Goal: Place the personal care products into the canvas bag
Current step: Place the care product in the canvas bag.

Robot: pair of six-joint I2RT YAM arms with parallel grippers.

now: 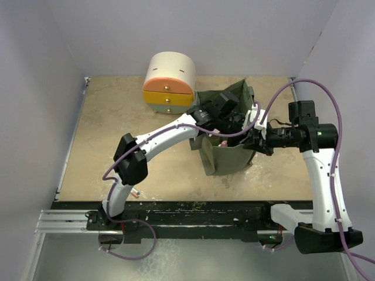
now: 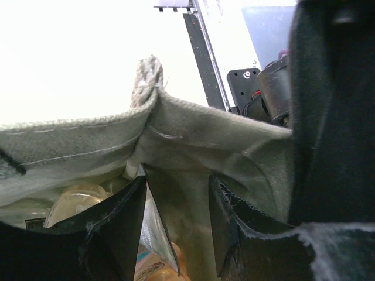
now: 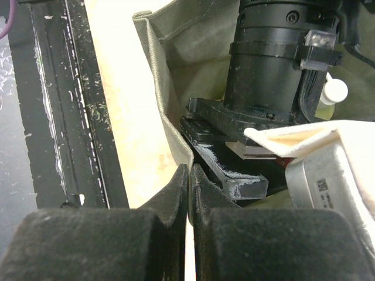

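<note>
The olive-green canvas bag [image 1: 229,153] stands open at mid-table. My left gripper [image 1: 227,119] reaches down into it; in the left wrist view it [image 2: 177,181] is open, with bag fabric [image 2: 193,134] showing between the fingers. A slim grey bottle [image 2: 157,234] lies against the left finger, above an orange bottle [image 2: 159,270]. A clear bottle [image 2: 76,202] lies further left. My right gripper [image 1: 253,139] is shut on the bag's rim [image 3: 170,126], fingers pressed together [image 3: 189,170]. A white cap [image 3: 335,91] shows inside the bag.
The round cream, orange and yellow drawer unit [image 1: 170,82] stands just behind and left of the bag. A small pale thing [image 1: 134,191] lies by the table's front edge near the left arm's base. The black front rail [image 3: 53,117] runs beside the bag.
</note>
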